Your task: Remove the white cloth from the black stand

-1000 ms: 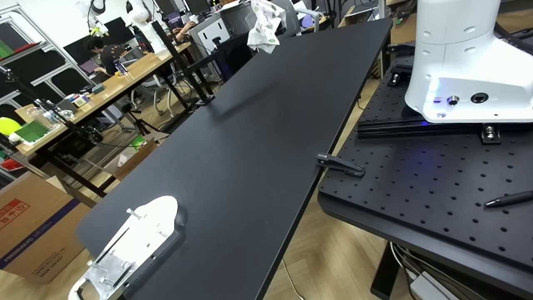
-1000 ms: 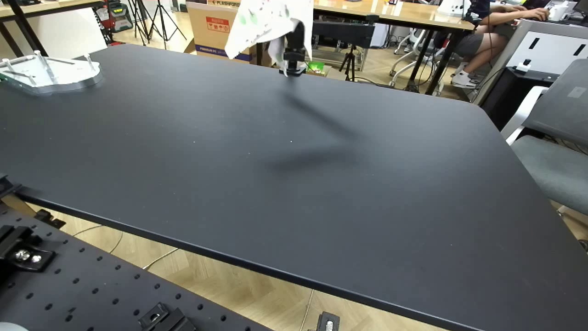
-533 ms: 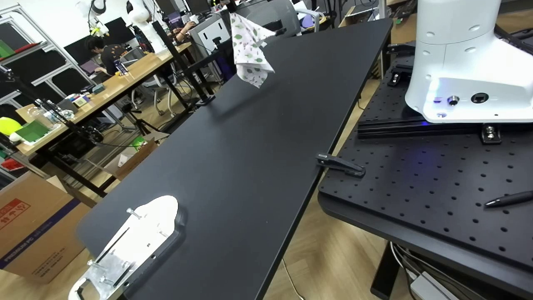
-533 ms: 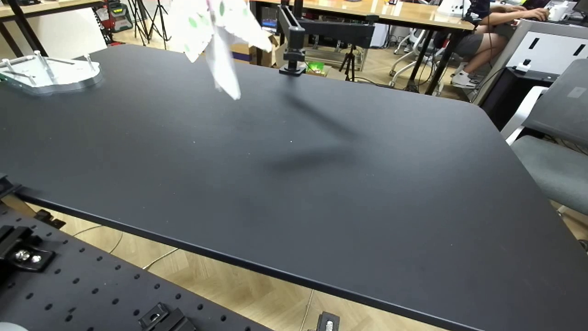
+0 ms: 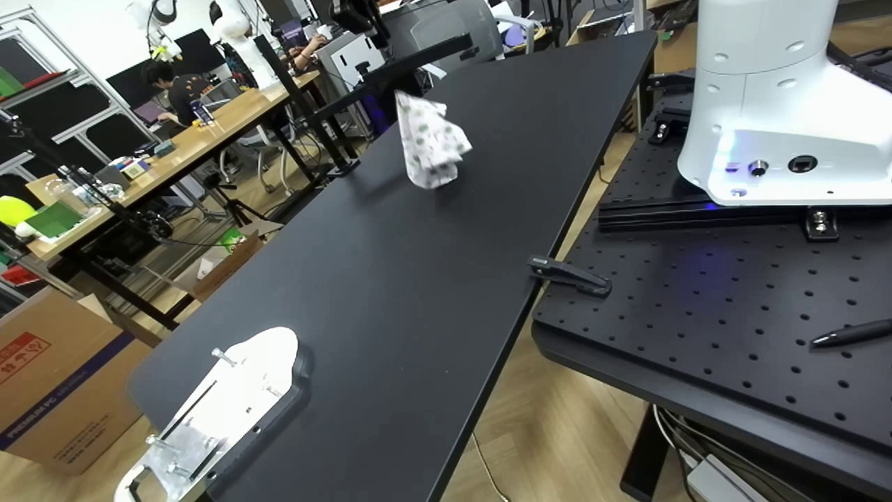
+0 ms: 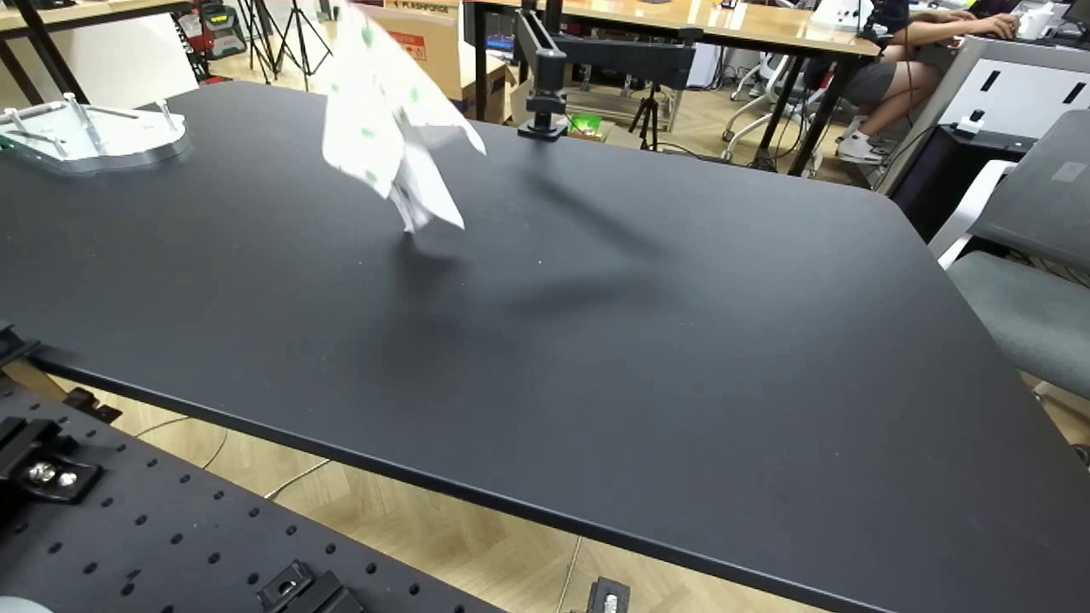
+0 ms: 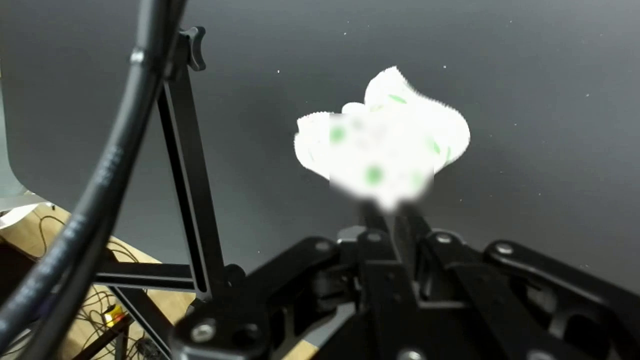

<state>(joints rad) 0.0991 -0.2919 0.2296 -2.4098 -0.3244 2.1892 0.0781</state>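
Note:
The white cloth (image 5: 432, 148) with green and pink spots hangs in the air just above the black table, its lower end near the surface. It also shows in an exterior view (image 6: 375, 128), blurred, and in the wrist view (image 7: 385, 145) just beyond my fingertips. My gripper (image 5: 384, 42) is above the cloth and holds its upper end. In the wrist view the gripper's fingers (image 7: 388, 212) stand slightly apart; their tips are blurred. The black stand (image 5: 425, 58) is beside the cloth, with nothing draped on it. It also shows at the table's far edge (image 6: 549, 81) and in the wrist view (image 7: 197, 175).
A metal plate with upright posts (image 5: 244, 390) lies at one end of the black table (image 5: 390, 300); it also shows in an exterior view (image 6: 94, 140). The robot base (image 5: 773, 125) stands on a perforated platform with a pen (image 5: 854, 332). A grey chair (image 6: 1030, 247) stands beyond the table.
The cloth has swung away from the stand and dropped toward the table. My gripper has come down too, and the cloth still hangs from it.

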